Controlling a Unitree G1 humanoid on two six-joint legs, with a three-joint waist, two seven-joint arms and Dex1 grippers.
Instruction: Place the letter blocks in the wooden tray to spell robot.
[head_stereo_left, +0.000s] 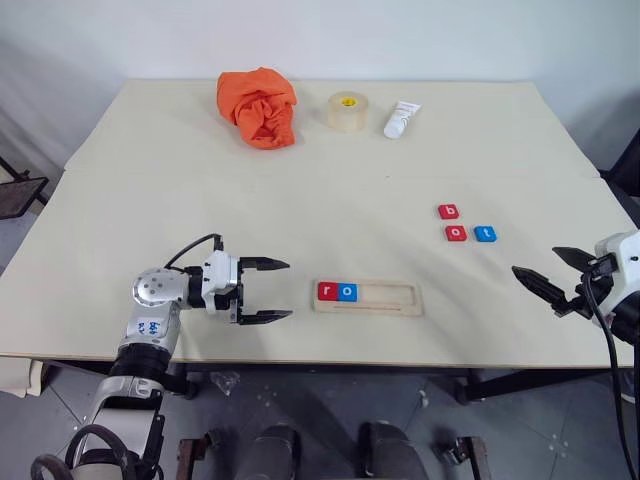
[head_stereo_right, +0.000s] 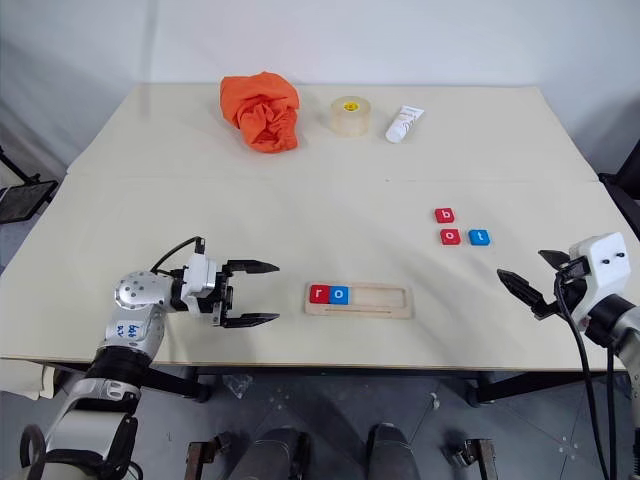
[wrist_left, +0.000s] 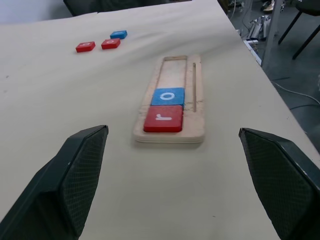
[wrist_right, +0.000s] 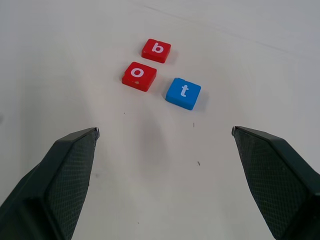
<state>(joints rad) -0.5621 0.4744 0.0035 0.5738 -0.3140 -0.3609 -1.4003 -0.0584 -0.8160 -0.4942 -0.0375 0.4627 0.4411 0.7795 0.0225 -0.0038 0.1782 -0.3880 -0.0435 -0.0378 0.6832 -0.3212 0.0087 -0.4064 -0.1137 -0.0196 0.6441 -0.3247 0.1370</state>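
The right arm is cut off at the picture's edge in the head views, so just its wrist and the right pincer (head_stereo_left: 548, 272) show; its black fingers stand wide apart, released, grasping nothing, over bare bench near the right edge. The left pincer (head_stereo_left: 265, 291) is also spread wide and empty, pointing level toward the left end of the wooden tray (head_stereo_left: 395, 298), close to it but apart.

Five letter blocks can be counted. Two lie in the tray's groove at its left end, touching: a red "r" block (head_stereo_left: 327, 291) and a blue "o" block (head_stereo_left: 347, 292). The rest of the groove is bare wood. Three lie loose on the bench (head_stereo_left: 150, 180), well to the right and farther back than the tray: a red "b" block (wrist_right: 156, 50), a red "o" block (wrist_right: 139, 76) just beside it, and a blue "t" block (wrist_right: 183, 93) next to that one.

Along the far side lie one crumpled orange cloth (head_stereo_left: 259, 106), one roll of clear tape (head_stereo_left: 347, 110) with a yellow core label too small to read, and one white tube (head_stereo_left: 401, 120) whose print is illegible.
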